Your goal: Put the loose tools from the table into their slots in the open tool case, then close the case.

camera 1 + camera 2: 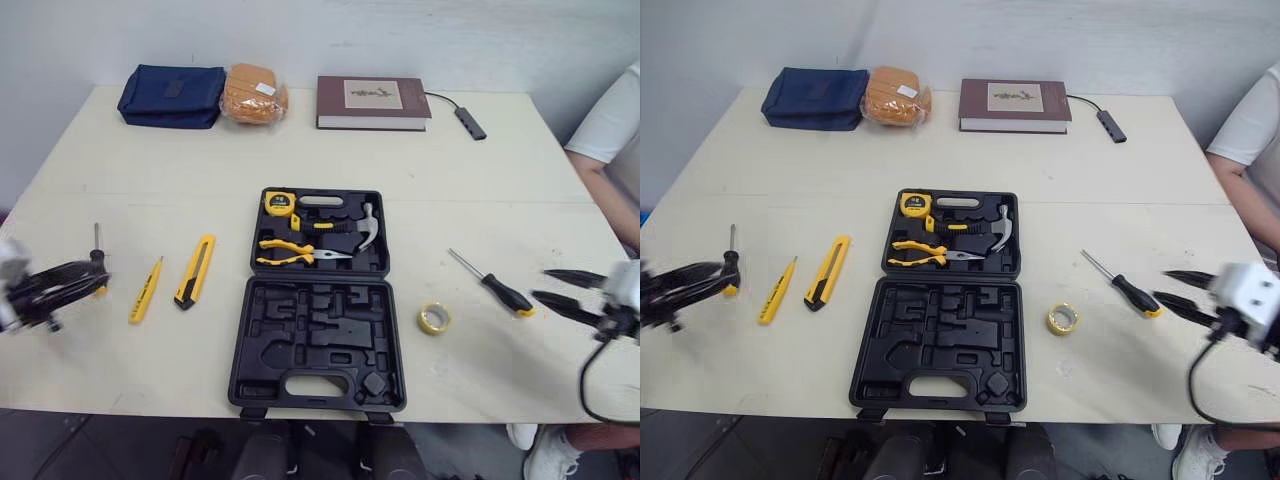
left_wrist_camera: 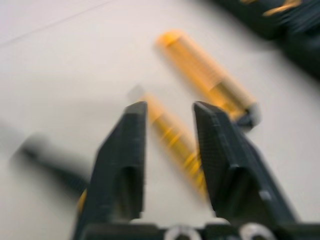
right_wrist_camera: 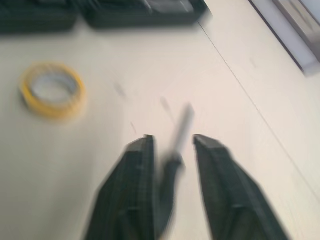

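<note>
The black tool case (image 1: 318,345) lies open mid-table. Its far half holds a tape measure (image 1: 279,203), pliers (image 1: 290,252) and a hammer (image 1: 350,232); the near half's slots are bare. Left of it lie a yellow utility knife (image 1: 195,270), a thin yellow tester screwdriver (image 1: 145,290) and a small black-handled screwdriver (image 1: 97,255). My left gripper (image 1: 100,277) hovers open beside that small screwdriver, with the yellow tester (image 2: 172,132) seen beyond its fingers. On the right lie a yellow tape roll (image 1: 433,318) and a black-handled screwdriver (image 1: 495,287). My right gripper (image 1: 540,283) is open just behind its handle (image 3: 175,145).
Along the table's far edge sit a blue pouch (image 1: 172,95), a bagged loaf (image 1: 253,94), a brown book (image 1: 372,102) and a cabled USB hub (image 1: 470,122). A person in a white shirt (image 1: 615,130) sits at the right edge.
</note>
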### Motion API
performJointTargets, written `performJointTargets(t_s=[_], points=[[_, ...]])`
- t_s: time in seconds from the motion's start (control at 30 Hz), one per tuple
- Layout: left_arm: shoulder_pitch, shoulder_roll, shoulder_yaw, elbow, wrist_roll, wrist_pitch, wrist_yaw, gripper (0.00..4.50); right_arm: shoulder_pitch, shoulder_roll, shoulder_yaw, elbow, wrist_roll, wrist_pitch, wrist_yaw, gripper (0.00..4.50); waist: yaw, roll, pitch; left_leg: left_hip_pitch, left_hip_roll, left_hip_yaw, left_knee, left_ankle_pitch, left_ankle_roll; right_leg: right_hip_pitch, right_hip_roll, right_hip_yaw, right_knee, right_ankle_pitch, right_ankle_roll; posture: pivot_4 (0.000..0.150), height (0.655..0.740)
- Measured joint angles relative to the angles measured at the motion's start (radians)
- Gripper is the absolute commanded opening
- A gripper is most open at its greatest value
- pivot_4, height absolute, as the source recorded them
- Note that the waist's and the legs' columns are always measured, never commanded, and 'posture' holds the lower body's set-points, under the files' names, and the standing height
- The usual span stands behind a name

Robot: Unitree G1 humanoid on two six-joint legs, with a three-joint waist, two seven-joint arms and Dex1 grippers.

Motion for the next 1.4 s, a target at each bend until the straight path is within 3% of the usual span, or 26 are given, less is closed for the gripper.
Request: performJointTargets(t_s=[0.03,0.07,0.13,0.4,0.77,0.9,1.07,1.3,1.4], points=[[0.025,0.005,0.043,0.03,-0.004,-0.016,0.019,3.27,0.007,-0.003,-0.016,0.051,-0.01,-0.044,-0.009,3.62,0.0,0.0,0.0,0.0,0.001,0.0,0.001,0.0,0.0,0.0,-0.003,0.001,0.0,0.0,0.0,0.15,0.74],[0.05,0.015,0.089,0.069,-0.006,-0.032,0.037,3.8,0.016,-0.009,-0.037,0.108,-0.02,-0.075,-0.019,4.24,-0.001,0.0,0.0,0.0,0.001,0.0,0.001,-0.001,0.0,0.0,-0.004,0.001,0.0,0.0,0.0,0.15,0.74],[0.09,0.041,0.159,0.152,-0.007,-0.07,0.071,4.47,0.027,-0.021,-0.072,0.217,-0.032,-0.134,-0.042,4.5,0.001,0.0,0.0,0.001,0.002,0.0,0.001,-0.001,-0.001,-0.001,-0.004,0.001,0.0,0.0,-0.001,0.15,0.74],[0.277,0.1,0.331,0.494,-0.006,-0.263,0.227,4.47,0.092,-0.068,-0.15,0.58,-0.067,-0.34,-0.148,4.5,-0.005,0.001,0.0,0.004,0.004,0.004,-0.011,-0.001,-0.004,-0.002,-0.003,0.001,-0.006,-0.001,-0.003,0.15,0.74],[0.294,0.072,0.302,0.527,-0.017,-0.3,0.255,4.47,0.062,-0.069,-0.142,0.691,-0.035,-0.352,-0.187,4.5,-0.005,0.002,0.0,0.005,0.008,0.004,-0.011,-0.002,-0.002,-0.002,-0.002,0.002,-0.004,0.0,-0.007,0.15,0.74],[0.242,0.071,0.27,0.493,-0.031,-0.294,0.243,4.47,0.018,-0.06,-0.102,0.614,0.016,-0.287,-0.132,4.5,-0.005,0.002,0.0,0.005,0.009,0.004,-0.011,-0.002,-0.003,-0.002,-0.002,0.002,-0.004,0.0,-0.007,0.15,0.74],[0.163,0.067,0.208,0.316,-0.055,-0.196,0.238,4.47,-0.035,0.008,0.004,0.349,0.088,-0.153,-0.087,4.5,-0.005,0.002,0.0,0.004,0.009,0.004,-0.011,0.001,-0.008,-0.003,-0.002,0.002,-0.004,0.0,-0.008,0.15,0.74],[0.177,0.032,0.125,-0.02,-0.078,0.08,0.327,4.47,-0.124,0.106,0.087,0.013,0.251,0.003,-0.058,4.5,-0.004,0.003,0.001,0.004,0.009,0.005,-0.012,0.001,-0.008,-0.003,0.001,0.001,-0.002,0.0,-0.008,0.15,0.74],[0.166,0.032,0.071,-0.193,-0.084,0.291,0.417,4.47,-0.167,0.151,0.151,-0.152,0.311,0.072,-0.068,4.5,-0.002,0.003,0.001,0.004,0.009,0.005,-0.011,0.001,-0.008,-0.002,0.001,0.002,0.0,0.0,-0.008,0.15,0.74]])
